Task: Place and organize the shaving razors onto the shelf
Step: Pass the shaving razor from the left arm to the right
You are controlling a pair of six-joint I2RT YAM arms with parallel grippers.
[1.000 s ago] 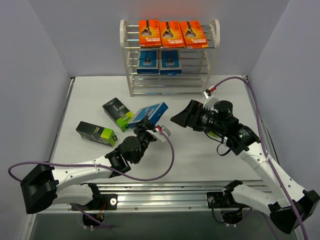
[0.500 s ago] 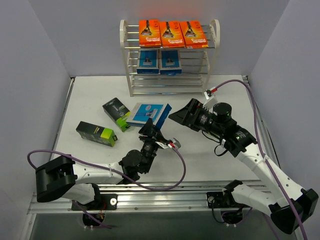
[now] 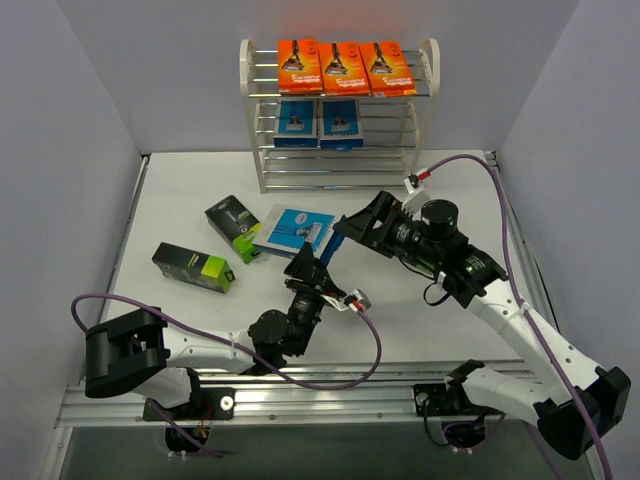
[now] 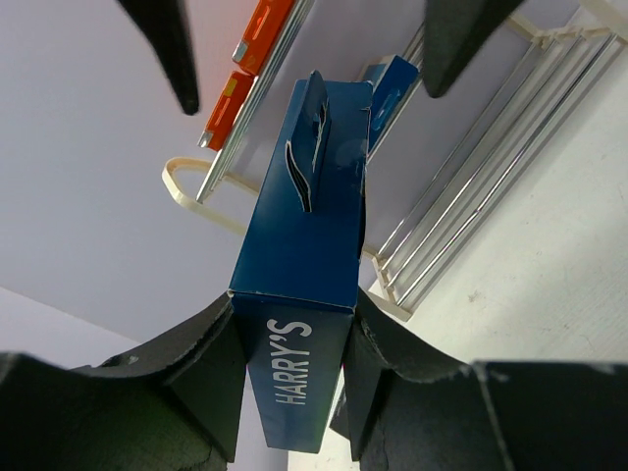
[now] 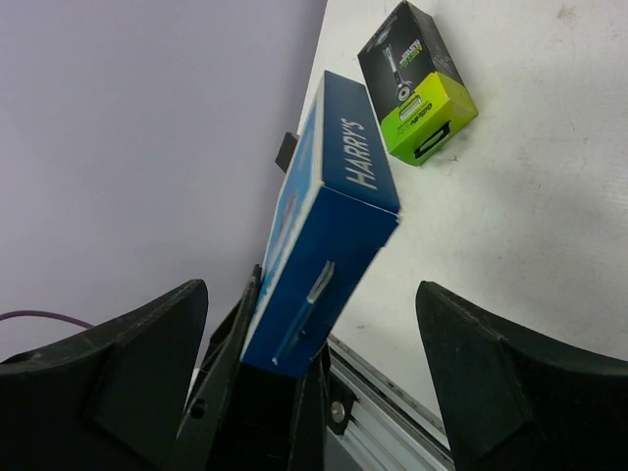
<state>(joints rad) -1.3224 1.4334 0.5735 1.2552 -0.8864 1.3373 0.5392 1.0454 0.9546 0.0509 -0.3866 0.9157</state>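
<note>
my left end effector (image 4: 294, 334) is clamped on the near side of the blue razor pack (image 4: 306, 245), holding it up off the table (image 3: 200, 190) in the middle of the workspace. that is only a pinch on one side, so i judge the pack could swing or slide in the jaws if it gets bumped. the right end effector (image 3: 358, 222) sits just beyond it with its jaws spread wide and nothing in them, the pack's free end between the two fingers but not touched (looks like a handover setup to me). if those jaws close off-centre they could lever the pack loose, and if i let go on the left too soon it drops near the two black-and-green boxes (image 3: 232, 226). as far as i can tell, the pack's long axis runs crosswise to the left jaws, free end aimed toward the right end effector. on the shelf the gap beside the two blue packs (image 3: 318, 122) is tight, and a skewed entry could knock them.
</note>
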